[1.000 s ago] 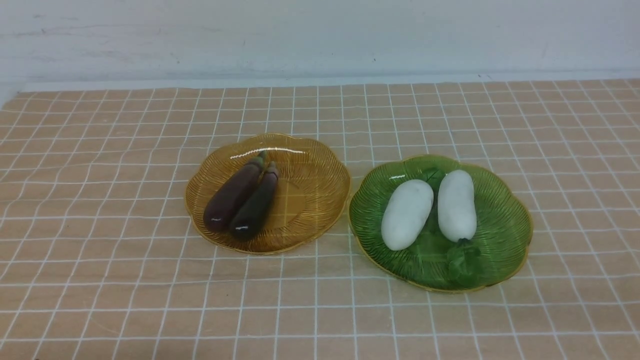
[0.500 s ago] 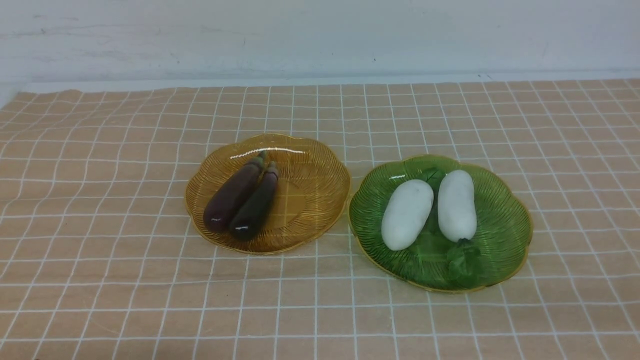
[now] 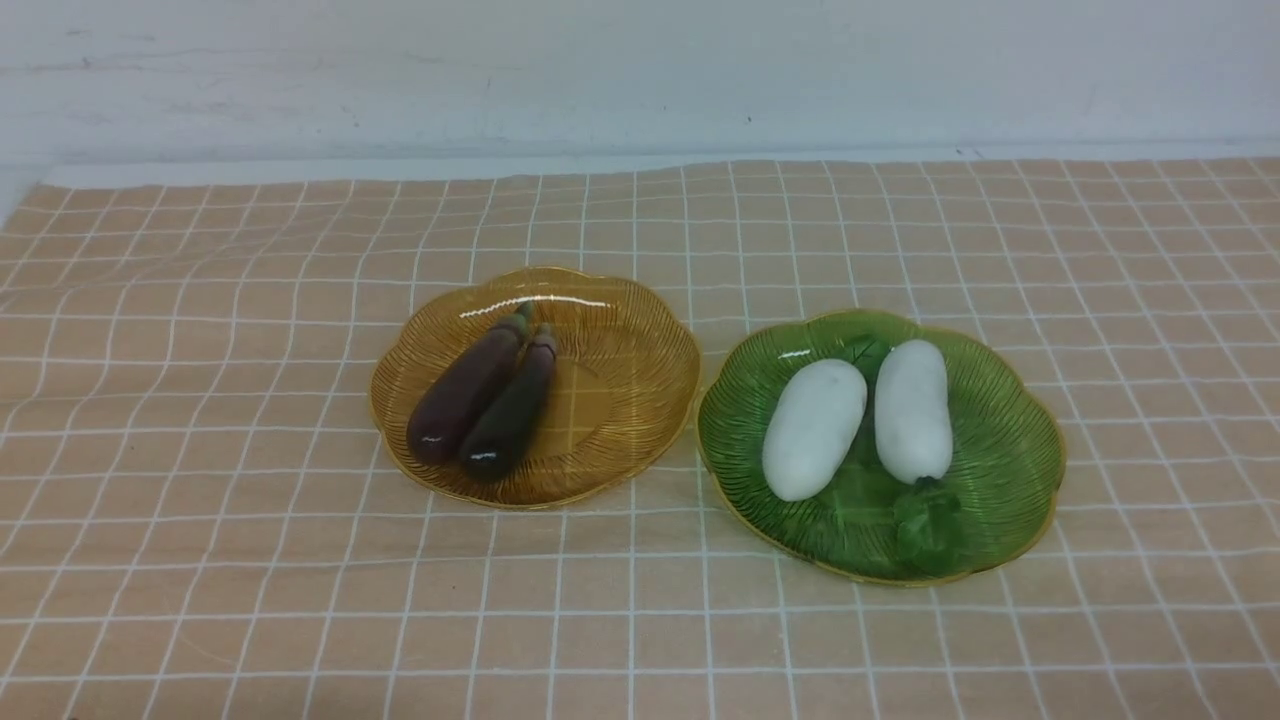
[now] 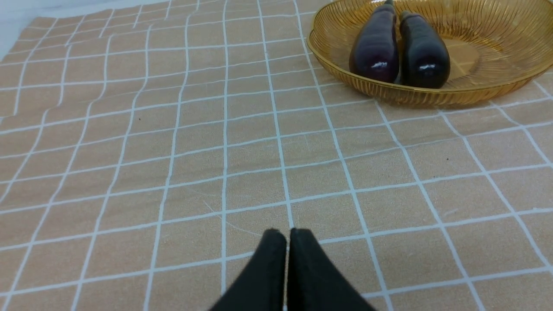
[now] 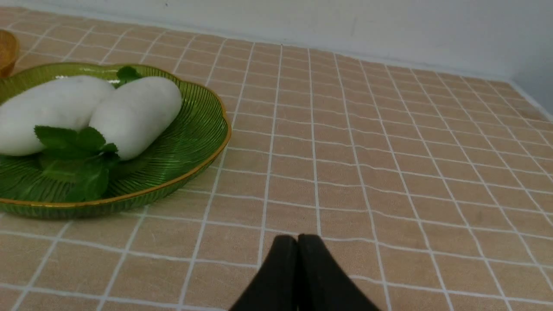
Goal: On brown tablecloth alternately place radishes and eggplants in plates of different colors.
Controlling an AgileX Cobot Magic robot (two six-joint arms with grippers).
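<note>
Two dark purple eggplants (image 3: 485,400) lie side by side in the amber plate (image 3: 640,390) on the brown checked tablecloth (image 3: 200,400). Two white radishes (image 3: 860,415) lie in the green plate (image 3: 1010,450) to its right. My left gripper (image 4: 287,233) is shut and empty, low over bare cloth, well short of the amber plate (image 4: 497,82) and its eggplants (image 4: 399,47). My right gripper (image 5: 297,239) is shut and empty over bare cloth, beside the green plate (image 5: 190,147) with the radishes (image 5: 99,112). Neither gripper shows in the front view.
A white wall (image 3: 640,70) stands behind the cloth's far edge. The cloth is rippled on its left side (image 3: 120,300). A sliver of the amber plate (image 5: 6,52) shows in the right wrist view.
The cloth's left side has shifted and rippled. The plates, eggplants and radishes have not moved.
</note>
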